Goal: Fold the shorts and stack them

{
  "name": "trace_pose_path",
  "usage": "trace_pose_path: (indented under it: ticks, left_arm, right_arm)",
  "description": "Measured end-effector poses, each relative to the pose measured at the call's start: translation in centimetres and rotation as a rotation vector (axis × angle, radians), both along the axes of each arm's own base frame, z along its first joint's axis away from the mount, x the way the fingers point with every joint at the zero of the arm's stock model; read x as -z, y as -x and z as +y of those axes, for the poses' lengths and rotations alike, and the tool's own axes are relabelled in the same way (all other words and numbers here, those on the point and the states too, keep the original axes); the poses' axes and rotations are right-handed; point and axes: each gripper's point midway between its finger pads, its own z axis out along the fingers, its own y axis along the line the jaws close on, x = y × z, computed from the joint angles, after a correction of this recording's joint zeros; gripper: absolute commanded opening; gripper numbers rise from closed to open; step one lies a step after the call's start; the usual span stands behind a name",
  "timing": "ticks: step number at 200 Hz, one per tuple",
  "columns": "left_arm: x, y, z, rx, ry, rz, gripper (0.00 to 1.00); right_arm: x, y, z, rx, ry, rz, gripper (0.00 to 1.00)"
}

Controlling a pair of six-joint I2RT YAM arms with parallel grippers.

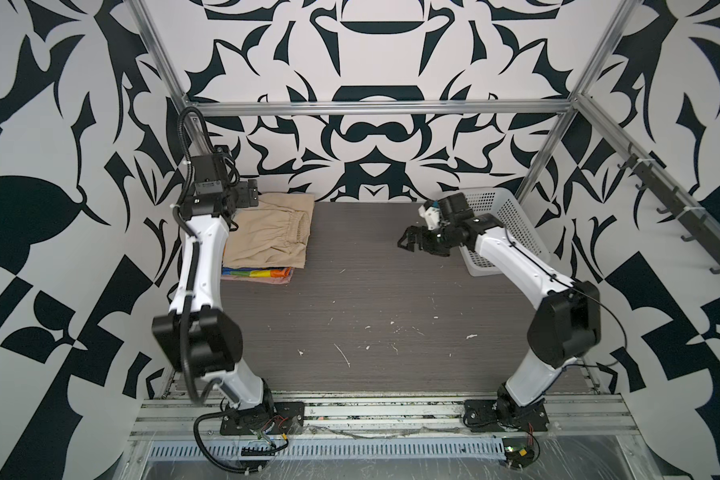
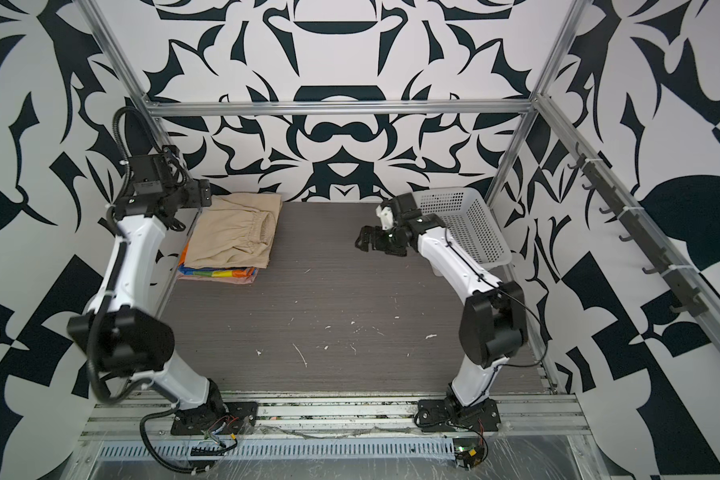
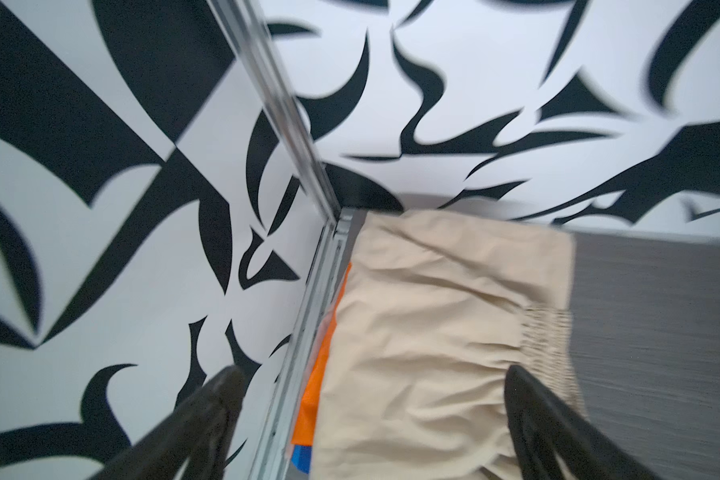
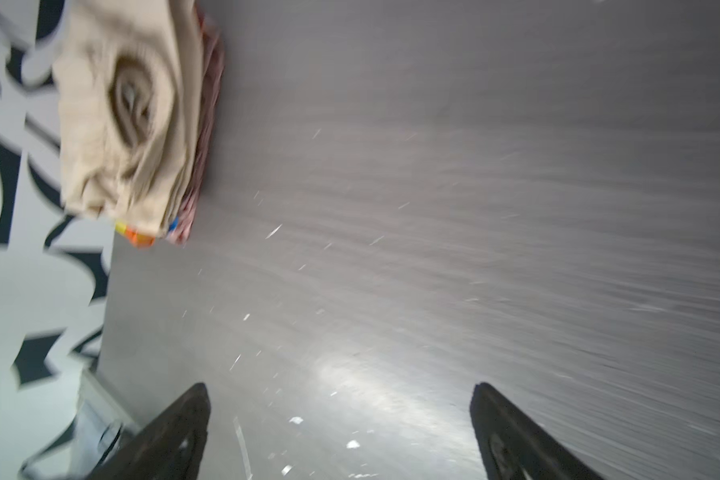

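Only thin edges of the rainbow-striped shorts (image 1: 254, 273) and pink shorts (image 1: 283, 281) peek out under the folded beige shorts (image 1: 267, 237), stacked in the far left corner of the scuffed grey tabletop (image 1: 371, 299) by the black-and-white walls (image 1: 371, 50), white basket (image 1: 512, 218) far right, left pincer (image 3: 373, 374) and right pincer (image 4: 339, 388) both spread wide, empty.

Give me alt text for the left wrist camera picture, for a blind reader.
Folded beige shorts lie on rainbow-striped shorts, whose orange and blue edge shows beneath, in a corner of the table. The left pincer hangs open over them, holding nothing, beside a black-and-white wall.
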Motion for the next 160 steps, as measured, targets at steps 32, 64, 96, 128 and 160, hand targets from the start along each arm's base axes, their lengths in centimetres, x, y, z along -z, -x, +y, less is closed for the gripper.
trace_pose_path:
  ticks: [32, 64, 96, 128, 160]
  left_arm:
    - [-1.9, 3.8, -7.0, 0.175, 0.054, -0.139, 0.99]
    - [2.7, 4.6, -12.5, 0.295, 0.112, -0.083, 0.99]
    - [7.2, 6.9, -18.9, 0.440, 0.149, -0.013, 0.99]
    - [7.8, 8.7, -24.0, 0.565, 0.159, -0.011, 0.99]
    - [9.1, 8.9, -26.8, 0.621, 0.153, 0.009, 0.99]
  right_arm:
    - [-0.5, -0.3, -8.6, 0.231, 0.103, -0.057, 1.00]
    - [0.3, -0.6, -14.4, 0.383, 0.205, -0.048, 1.00]
    - [3.5, -2.3, -17.1, 0.432, 0.275, 0.032, 0.99]
    - [7.8, -4.1, -16.5, 0.386, 0.271, 0.128, 0.93]
    - [10.8, -4.7, -15.0, 0.340, 0.223, 0.200, 0.76]
